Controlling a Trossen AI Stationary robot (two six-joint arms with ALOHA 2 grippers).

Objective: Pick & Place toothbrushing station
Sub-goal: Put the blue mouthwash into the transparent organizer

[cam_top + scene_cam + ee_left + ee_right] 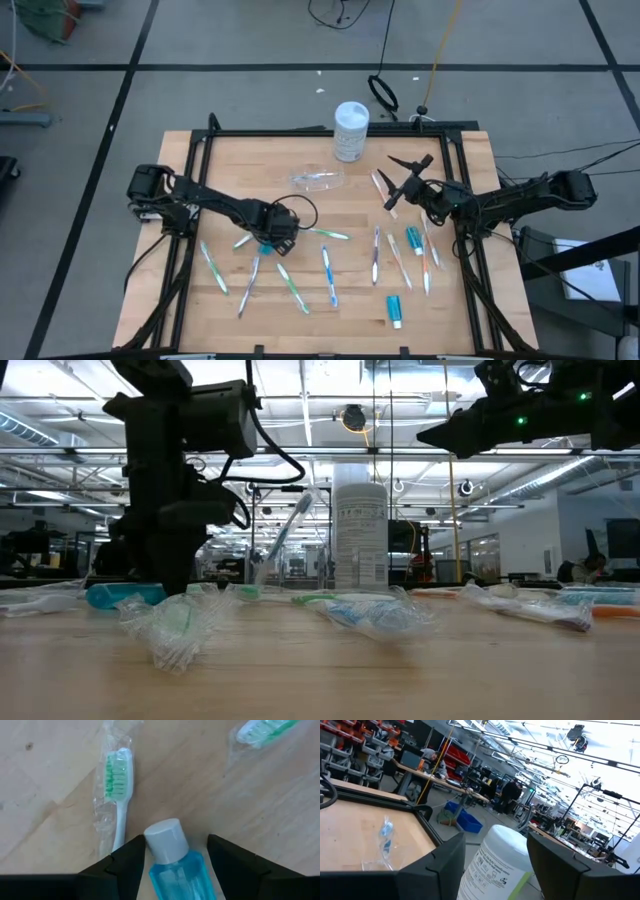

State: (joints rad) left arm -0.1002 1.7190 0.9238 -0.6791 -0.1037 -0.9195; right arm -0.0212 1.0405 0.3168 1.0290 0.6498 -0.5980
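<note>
On the left of the wooden surface (pixel 460 310), the left gripper (pixel 268 238) sits low with its fingers spread on either side of a small blue bottle (pixel 176 870) with a white cap, which lies flat beside a wrapped green-bristled toothbrush (pixel 118 790); the fingers have not closed on the bottle. Toward the middle, the toothbrushing station (pixel 316 180), a clear plastic holder, lies near the far edge, just in front of the white tub (pixel 351 130) and apart from both arms. More wrapped toothbrushes and small tubes are scattered across the near half. On the right, the right gripper (pixel 405 180) hovers above the surface, open and empty, pointed toward the tub. The step appears to be a pick-up of the bottle; next the fingers must close squarely on it, then lift clear of the neighbouring brush.
</note>
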